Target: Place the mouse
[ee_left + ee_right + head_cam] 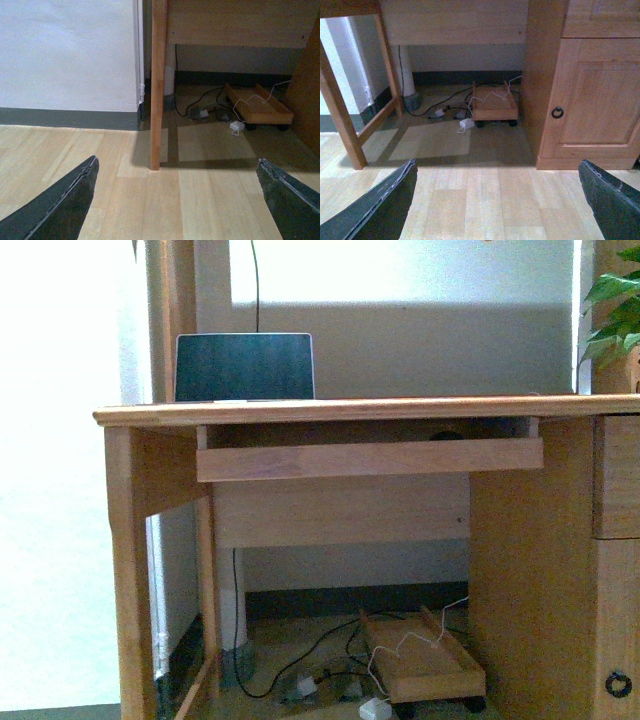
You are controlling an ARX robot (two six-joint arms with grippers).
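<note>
In the front view a small dark domed shape (446,434) peeks over the front lip of the pull-out tray (370,458) under the desktop, right of centre. It looks like the mouse, and most of it is hidden. Neither arm shows in the front view. My left gripper (177,200) is open and empty, low over the wooden floor in front of the desk's left leg (158,85). My right gripper (497,200) is open and empty over the floor in front of the desk's knee space.
A laptop (244,367) stands open on the desktop (400,407) at the left, with a flat white item (230,401) before it. A cabinet door (592,95) closes the desk's right side. A wheeled wooden stand (493,107) and cables lie underneath. A plant (615,310) is at the far right.
</note>
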